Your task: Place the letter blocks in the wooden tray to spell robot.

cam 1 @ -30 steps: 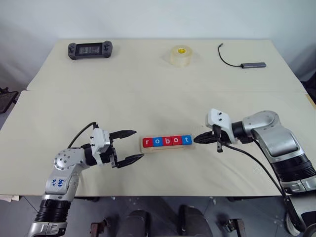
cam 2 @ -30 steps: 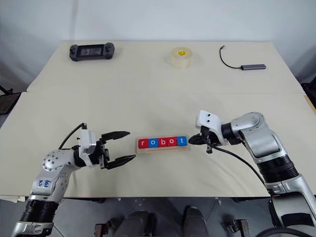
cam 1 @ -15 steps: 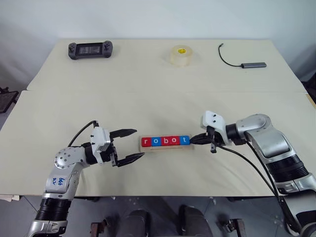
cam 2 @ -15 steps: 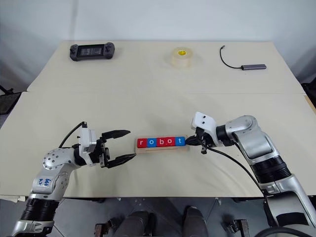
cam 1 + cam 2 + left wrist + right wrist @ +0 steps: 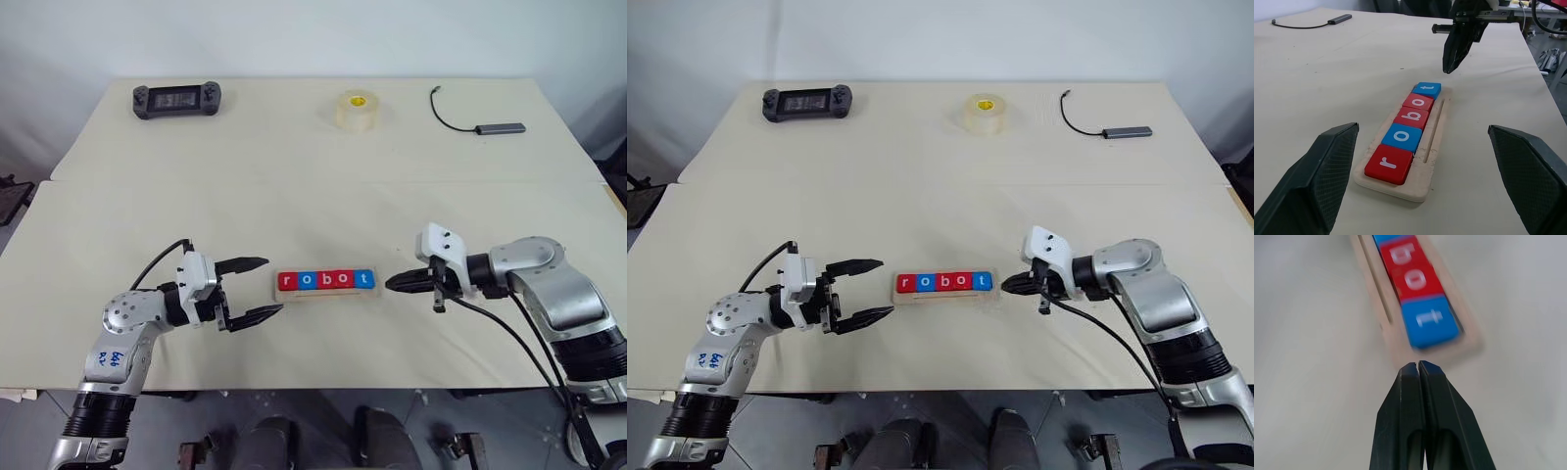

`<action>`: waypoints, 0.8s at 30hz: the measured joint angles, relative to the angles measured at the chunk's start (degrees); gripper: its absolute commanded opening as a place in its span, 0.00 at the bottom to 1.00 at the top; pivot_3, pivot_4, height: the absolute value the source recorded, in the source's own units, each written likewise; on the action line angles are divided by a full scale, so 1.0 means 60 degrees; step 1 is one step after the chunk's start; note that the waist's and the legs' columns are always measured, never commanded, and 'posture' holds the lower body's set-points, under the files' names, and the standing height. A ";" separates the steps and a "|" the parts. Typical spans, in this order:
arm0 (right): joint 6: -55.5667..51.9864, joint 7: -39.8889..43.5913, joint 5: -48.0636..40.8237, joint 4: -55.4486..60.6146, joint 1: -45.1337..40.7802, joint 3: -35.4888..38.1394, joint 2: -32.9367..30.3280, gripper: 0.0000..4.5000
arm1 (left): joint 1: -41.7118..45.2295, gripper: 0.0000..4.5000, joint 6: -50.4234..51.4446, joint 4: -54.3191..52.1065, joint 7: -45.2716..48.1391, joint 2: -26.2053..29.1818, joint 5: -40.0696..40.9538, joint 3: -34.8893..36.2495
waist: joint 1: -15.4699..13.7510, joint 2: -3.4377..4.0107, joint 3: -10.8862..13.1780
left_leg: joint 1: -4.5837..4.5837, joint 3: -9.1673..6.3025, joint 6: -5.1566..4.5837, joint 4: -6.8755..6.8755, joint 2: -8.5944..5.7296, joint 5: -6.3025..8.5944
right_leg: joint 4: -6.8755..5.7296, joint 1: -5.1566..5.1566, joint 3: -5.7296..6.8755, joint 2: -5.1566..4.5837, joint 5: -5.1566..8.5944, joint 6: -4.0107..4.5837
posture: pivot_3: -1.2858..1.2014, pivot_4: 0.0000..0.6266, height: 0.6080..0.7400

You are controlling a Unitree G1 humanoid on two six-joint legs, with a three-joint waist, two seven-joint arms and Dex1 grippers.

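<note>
Five letter blocks lie side by side in the wooden tray (image 5: 326, 293) at the table's near middle, reading r (image 5: 1388, 164), o (image 5: 1402, 137), b (image 5: 1412, 117), o (image 5: 1419, 103), t (image 5: 1426, 90); they are red, blue, red, red and blue. My left gripper (image 5: 272, 285) stands open just off the tray's left end, its fingers (image 5: 1327, 166) spread to either side and touching nothing. A short way off the tray's right end, my right gripper (image 5: 392, 284) is shut and empty, pointing at the t block (image 5: 1429, 320) across a small gap.
At the far side of the table lie a black game controller (image 5: 177, 99) on the left, a roll of clear tape (image 5: 358, 109) in the middle and a grey adapter with a black cable (image 5: 500, 127) on the right. Bare tabletop surrounds the tray.
My right gripper reached the tray's right end half a second ago and has since drawn back to the right, still shut. The left gripper has stayed put, and the blocks have shifted slightly left.
</note>
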State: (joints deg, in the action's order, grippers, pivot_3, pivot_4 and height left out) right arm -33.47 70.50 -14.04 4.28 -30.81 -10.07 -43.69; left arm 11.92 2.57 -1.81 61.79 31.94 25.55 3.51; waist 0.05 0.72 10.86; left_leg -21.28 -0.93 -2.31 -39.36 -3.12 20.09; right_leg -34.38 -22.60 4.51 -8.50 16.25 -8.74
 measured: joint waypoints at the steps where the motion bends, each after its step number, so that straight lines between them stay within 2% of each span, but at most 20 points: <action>1: -0.0083 -0.0044 -0.0022 0.0034 -0.0038 -0.0068 0.0097 0.02 | 0.0012 1.00 0.0007 -0.0001 0.0000 0.0000 0.0000 -0.0001 | 0.0000 0.0000 0.0000 | 0.0000 -0.0001 0.0000 0.0000 0.0000 0.0000 | 0.0000 0.0000 0.0000 0.0000 0.0000 0.0000 | 0.52 0.24 1.00; 10: -0.0169 -0.0564 0.0102 -0.0164 -0.0201 -0.0497 0.0694 0.02 | 0.0018 1.00 0.0078 -0.0002 -0.0004 0.0000 0.0000 0.0000 | -0.0001 0.0000 0.0000 | 0.0000 -0.0002 0.0000 0.0001 -0.0005 0.0000 | -0.0003 -0.0002 0.0000 -0.0002 0.0000 0.0000 | 0.52 0.24 1.00; 24: -0.0236 -0.0745 -0.0280 -0.0193 0.0065 -0.0256 0.0606 0.02 | -0.0068 1.00 0.0077 -0.0019 -0.0033 0.0043 0.0000 0.0006 | -0.0012 0.0000 0.0000 | 0.0000 -0.0003 -0.0001 0.0000 -0.0007 0.0000 | -0.0003 0.0000 0.0001 -0.0003 0.0000 0.0000 | 0.52 0.24 1.00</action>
State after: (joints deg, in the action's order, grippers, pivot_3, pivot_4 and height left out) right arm -34.89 66.03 -15.72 3.12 -30.42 -11.61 -40.05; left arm 11.52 3.03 -1.92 61.60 32.20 25.55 3.54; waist -0.02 0.72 10.86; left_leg -21.28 -0.95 -2.31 -39.36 -3.16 20.09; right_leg -34.40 -22.60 4.52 -8.52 16.25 -8.74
